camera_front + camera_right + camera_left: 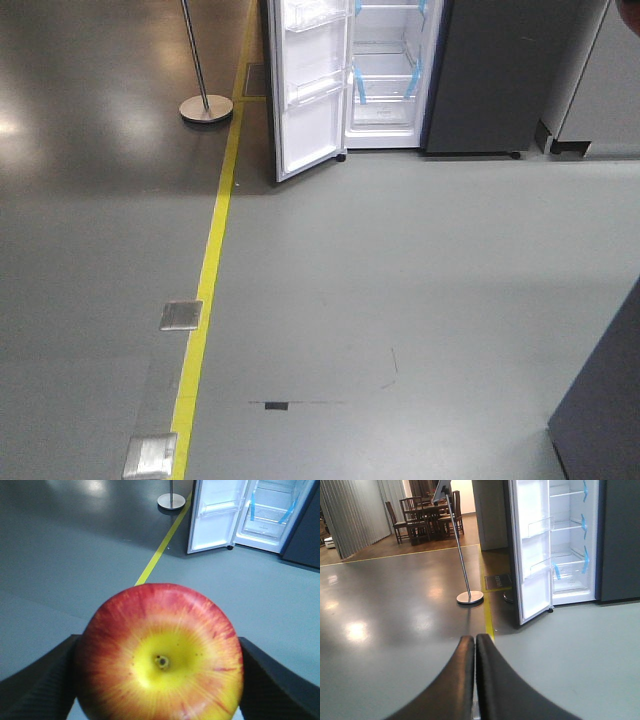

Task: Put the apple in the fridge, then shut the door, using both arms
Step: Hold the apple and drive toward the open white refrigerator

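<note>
**Apple held in the right fingers; fridge open, well ahead**

You have the apple (160, 655) clamped between the right fingers (42, 685), one pad on each flank and its dimple facing the wrist camera. It hangs above the grey floor (400, 300), well apart from the fridge (385, 120). The fridge stands at the far end of that floor, and its door (310, 100) is open to the left with the white inner face and clear bins showing.

Expect the apple to be light and firm. Its glossy skin looks slippery and its round shape gives the pads little to bite on, so it could squirt out if the hold drifts off the widest girth. The present hold looks to sit across that girth, so keep it there. Squeeze no harder than you need, since the flesh will probably bruise. Once released on a clear shelf it may roll, so set it down gently and away from the front edge.

The right wrist looks forward and down, with the fridge at the upper right of its view. Neither arm shows in the front view, so you cannot judge the reach from there.

The left fingers (465, 665) are closed on nothing, tips pressed together, and point roughly level across the floor. A floor stand (469, 597) sits ahead of them, and the door's free edge is ahead and to the right. That arm seems best placed for the door. The outer face is smooth, so plan on a flat push rather than a grip. Mind the stand, which sits near the door beside the yellow line (210, 260).
</note>
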Tool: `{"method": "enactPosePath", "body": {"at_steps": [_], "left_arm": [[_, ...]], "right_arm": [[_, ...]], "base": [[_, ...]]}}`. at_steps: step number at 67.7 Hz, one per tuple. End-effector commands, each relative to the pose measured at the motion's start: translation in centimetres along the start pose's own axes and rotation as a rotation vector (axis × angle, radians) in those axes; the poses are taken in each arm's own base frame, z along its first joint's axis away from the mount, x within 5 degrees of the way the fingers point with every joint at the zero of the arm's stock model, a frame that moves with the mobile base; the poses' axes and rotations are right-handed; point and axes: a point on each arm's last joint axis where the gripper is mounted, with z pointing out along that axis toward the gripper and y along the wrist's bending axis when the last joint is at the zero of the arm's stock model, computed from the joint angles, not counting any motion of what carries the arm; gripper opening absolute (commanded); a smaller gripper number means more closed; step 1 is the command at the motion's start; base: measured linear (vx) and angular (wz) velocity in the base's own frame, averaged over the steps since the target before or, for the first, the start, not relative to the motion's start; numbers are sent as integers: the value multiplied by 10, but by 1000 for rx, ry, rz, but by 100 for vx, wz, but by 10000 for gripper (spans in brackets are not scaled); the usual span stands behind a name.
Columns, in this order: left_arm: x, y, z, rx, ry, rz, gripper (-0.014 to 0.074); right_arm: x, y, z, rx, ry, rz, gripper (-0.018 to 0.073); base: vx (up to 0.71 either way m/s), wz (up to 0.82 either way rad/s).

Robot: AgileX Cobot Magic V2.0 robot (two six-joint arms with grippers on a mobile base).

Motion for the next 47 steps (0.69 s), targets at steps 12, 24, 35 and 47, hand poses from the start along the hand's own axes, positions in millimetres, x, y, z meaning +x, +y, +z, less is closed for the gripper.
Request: {"method": "enactPosePath", "body": {"at_steps": [12, 24, 35, 47], "left_arm": [[-2, -2, -1, 16, -69, -6, -8], [-2, -2, -1, 16, -69, -6, -8], [-2, -2, -1, 16, -69, -6, -8], [-2, -2, -1, 16, -69, -6, -8]], "right_arm": [[-12, 4, -14, 17, -119, -13, 91], [-12, 4, -14, 17, -119, -13, 91], [-12, 4, -14, 17, -119, -13, 91], [-12, 4, -14, 17, -119, -13, 91]], "base": [[32, 5], [32, 7], [31, 6], [30, 4]]}}
